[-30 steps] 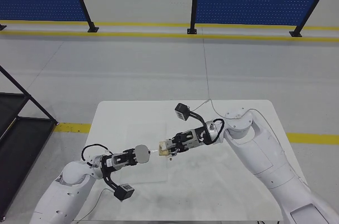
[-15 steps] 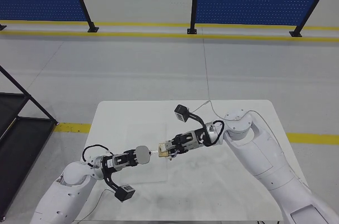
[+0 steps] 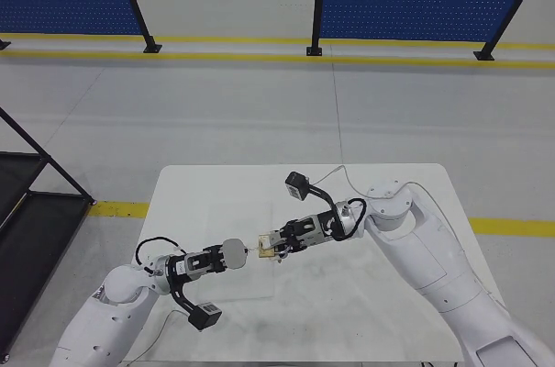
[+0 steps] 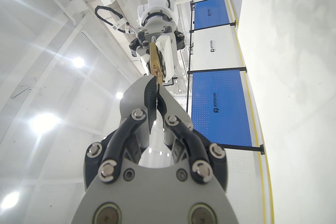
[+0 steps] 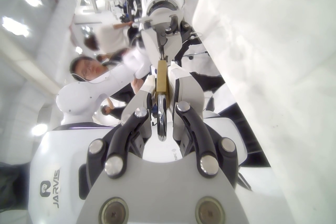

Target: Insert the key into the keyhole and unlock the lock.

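Note:
Above the middle of the white table (image 3: 396,303), my right gripper (image 3: 277,244) is shut on a brass padlock (image 3: 270,245). In the right wrist view the padlock (image 5: 161,75) sits between the white finger pads (image 5: 181,86), its steel shackle (image 5: 161,120) pointing back toward the wrist. My left gripper (image 3: 246,250) faces it from the other side, shut on a small key (image 3: 255,249). In the left wrist view the key (image 4: 159,79) sticks out of the black fingertips (image 4: 150,89) and its tip meets the padlock's (image 4: 154,58) bottom face at the keyhole. How deep it sits cannot be seen.
A black rack (image 3: 20,220) stands on the floor left of the table. Blue barrier panels (image 3: 415,18) line the far side of the floor. Both arms meet over the table's centre, raised off its surface.
Hardly anything: both wrists have shifted by a tiny amount, and key and padlock stay tip to face.

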You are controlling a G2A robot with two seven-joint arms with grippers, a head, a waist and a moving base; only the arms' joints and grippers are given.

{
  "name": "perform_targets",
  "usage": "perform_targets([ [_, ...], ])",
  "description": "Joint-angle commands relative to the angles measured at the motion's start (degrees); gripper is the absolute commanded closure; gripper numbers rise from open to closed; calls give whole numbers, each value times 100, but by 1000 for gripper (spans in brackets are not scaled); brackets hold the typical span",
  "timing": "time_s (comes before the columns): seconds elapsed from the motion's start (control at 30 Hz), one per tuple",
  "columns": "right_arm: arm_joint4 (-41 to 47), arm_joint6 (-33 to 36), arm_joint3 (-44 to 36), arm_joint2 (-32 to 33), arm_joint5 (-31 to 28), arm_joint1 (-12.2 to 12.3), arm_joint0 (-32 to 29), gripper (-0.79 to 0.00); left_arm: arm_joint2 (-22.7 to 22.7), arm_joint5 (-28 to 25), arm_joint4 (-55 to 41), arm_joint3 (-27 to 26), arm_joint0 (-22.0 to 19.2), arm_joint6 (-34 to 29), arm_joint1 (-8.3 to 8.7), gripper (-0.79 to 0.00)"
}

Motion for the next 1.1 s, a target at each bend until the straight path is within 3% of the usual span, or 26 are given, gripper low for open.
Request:
perform_targets([
  [0.0, 10, -6, -3, -9, 4, 0, 3, 0, 3, 3, 0, 2, -1, -4, 2, 0],
  [1.07, 1, -33, -17, -142, 42, 14, 105, 0, 57, -13, 49, -23, -9, 135, 40, 0],
])
